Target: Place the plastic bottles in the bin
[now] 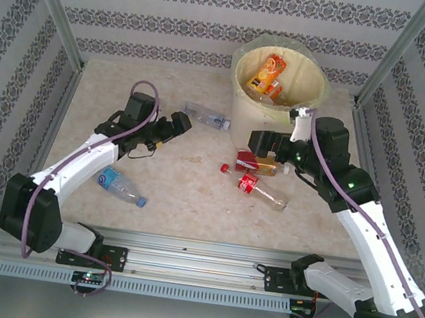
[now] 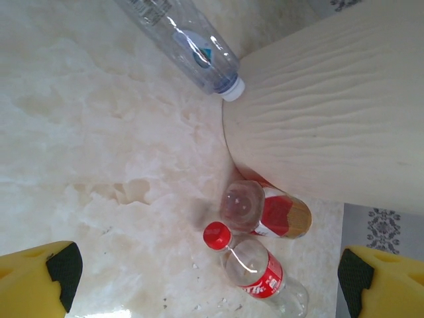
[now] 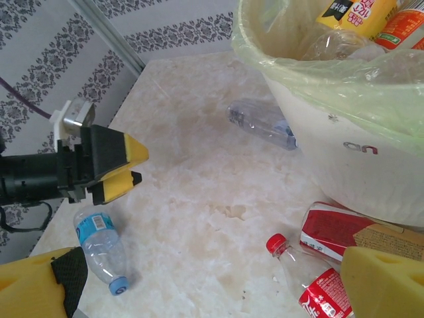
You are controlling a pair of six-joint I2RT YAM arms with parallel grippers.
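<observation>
Right gripper, left gripper: both wide, empty. Just below right gripper, red-cap bottle lies close beside red-label bottle. Risk: closing pinches both, or rolls one against bin.

bin: rear of table | bottles: in bin, before it, left

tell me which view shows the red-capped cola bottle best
Left wrist view: the red-capped cola bottle lies close and almost whole, cap and red label clear. The top external view shows it whole but small, near the bin. The right wrist view catches its cap and part of the label, cut off below.
</observation>
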